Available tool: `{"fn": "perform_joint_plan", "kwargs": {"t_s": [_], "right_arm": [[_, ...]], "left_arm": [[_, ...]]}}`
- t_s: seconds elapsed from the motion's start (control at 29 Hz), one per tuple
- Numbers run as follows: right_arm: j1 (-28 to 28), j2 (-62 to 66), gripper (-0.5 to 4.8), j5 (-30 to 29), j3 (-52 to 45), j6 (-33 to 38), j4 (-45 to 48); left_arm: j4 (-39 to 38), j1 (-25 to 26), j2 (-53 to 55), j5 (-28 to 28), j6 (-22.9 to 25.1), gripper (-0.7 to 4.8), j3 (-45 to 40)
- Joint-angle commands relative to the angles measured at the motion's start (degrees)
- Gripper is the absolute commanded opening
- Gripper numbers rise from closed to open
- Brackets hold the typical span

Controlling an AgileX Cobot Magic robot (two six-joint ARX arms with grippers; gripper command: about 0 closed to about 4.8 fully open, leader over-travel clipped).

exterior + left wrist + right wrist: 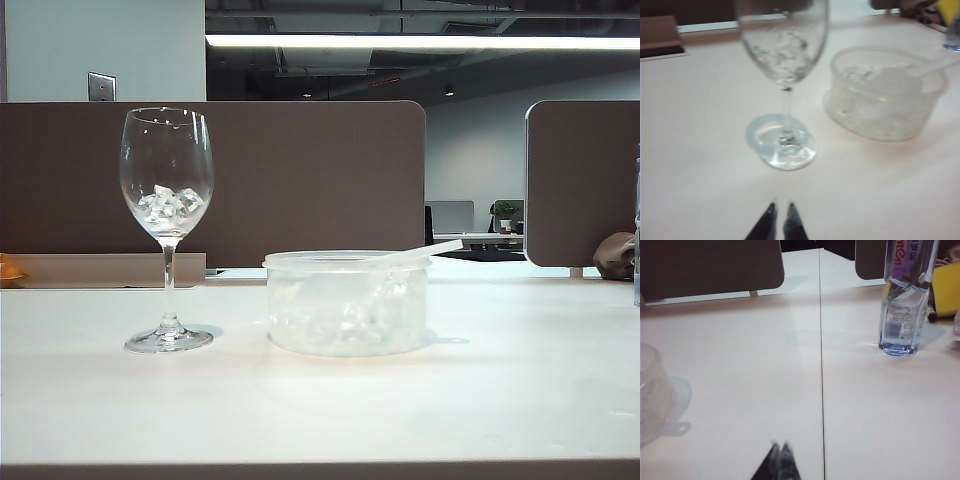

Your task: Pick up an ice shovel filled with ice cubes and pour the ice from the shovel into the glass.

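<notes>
The glass [167, 170] stands upright on the left of the white table [320, 410] with several ice cubes [168, 203] in its bowl. To its right sits a low translucent tub [345, 305] holding more ice cubes [340, 320]. The ice shovel [420, 252] lies in the tub, its handle sticking out over the right rim. Neither gripper shows in the exterior view. In the left wrist view my left gripper [781, 205] hovers short of the glass [782, 45] and the tub [885, 100], fingertips nearly together, holding nothing. My right gripper [780, 446] is shut and empty over bare table.
A clear water bottle [902, 300] stands on the table ahead of the right gripper, with a yellow object [947, 290] beside it. The tub's edge [652, 385] shows at the side of the right wrist view. Brown partition panels [300, 180] line the table's far edge.
</notes>
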Motion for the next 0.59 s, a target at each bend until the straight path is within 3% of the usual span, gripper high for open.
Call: {"fn": "perform_joint_plan", "kwargs": {"t_s": [0.03, 0.14, 0.28, 0.59], "right_arm": [[-0.02, 0.04, -0.05, -0.09, -0.42, 0.22, 0.5], [0.0, 0.04, -0.05, -0.09, -0.42, 0.22, 0.5], [-0.02, 0.04, -0.05, -0.07, -0.42, 0.22, 0.46], [0.0, 0.04, -0.05, -0.09, -0.42, 0.22, 0.35]], "left_arm": [[-0.11, 4.09, 0.04, 0.13, 0.11, 0.29, 0.0], [-0.09, 11.34, 0.04, 0.13, 0.11, 0.29, -0.02], [-0.09, 16.94, 0.04, 0.11, 0.11, 0.29, -0.02], [-0.11, 21.33, 0.02, 0.13, 0.11, 0.29, 0.0]]}}
